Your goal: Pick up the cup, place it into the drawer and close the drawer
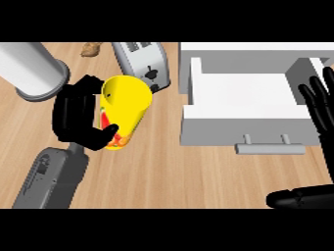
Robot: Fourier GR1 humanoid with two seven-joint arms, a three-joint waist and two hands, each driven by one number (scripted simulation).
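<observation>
Here the yellow cup (125,110) lies tilted above the tabletop (198,176), mouth toward the toaster (144,62), left hand (79,115) curled round it; right hand (332,115) rests open beside the open drawer (245,115).

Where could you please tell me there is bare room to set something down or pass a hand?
Bare wood spans the wooden counter in front of the open white drawer, between the left hand holding the yellow cup and the open right hand. The drawer's inside is bare too. It is crowded at the back left, around the grey toaster and white cylinder.
</observation>
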